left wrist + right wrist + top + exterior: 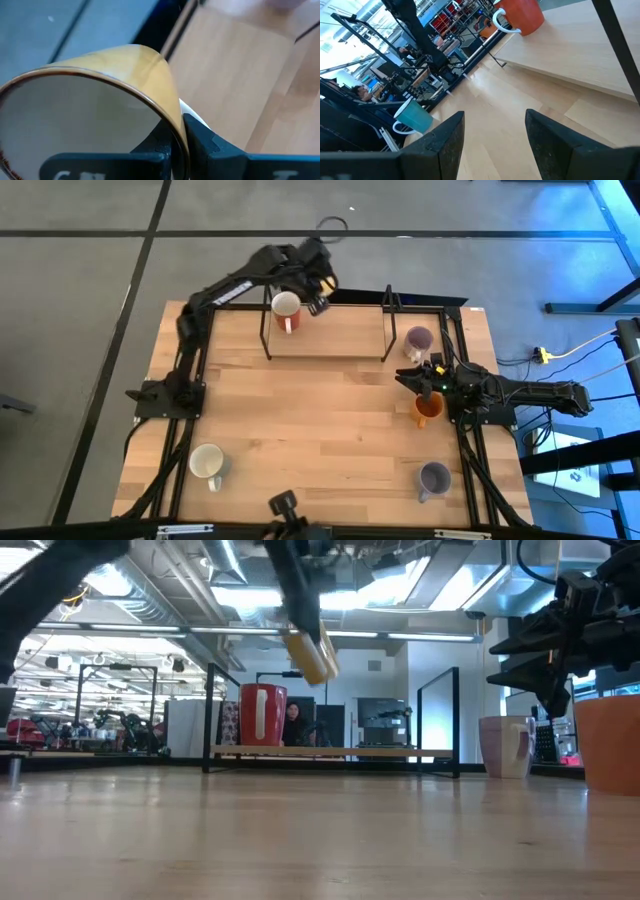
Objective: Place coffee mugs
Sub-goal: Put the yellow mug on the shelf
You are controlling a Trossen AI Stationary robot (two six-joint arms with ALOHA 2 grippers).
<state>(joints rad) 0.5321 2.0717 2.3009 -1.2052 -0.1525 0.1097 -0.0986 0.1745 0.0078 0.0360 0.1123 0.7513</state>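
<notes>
Behind wood table (330, 420), office w/ ceiling lights (250, 595).

No legible text, labels or numbers — except "TROSSEN" on the left arm

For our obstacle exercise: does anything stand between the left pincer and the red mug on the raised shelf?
Nothing visible does. The left pincer is shut on the yellow mug at its rim, one finger inside and one outside, above the raised shelf. The right pincer waits open near the orange mug.
</notes>
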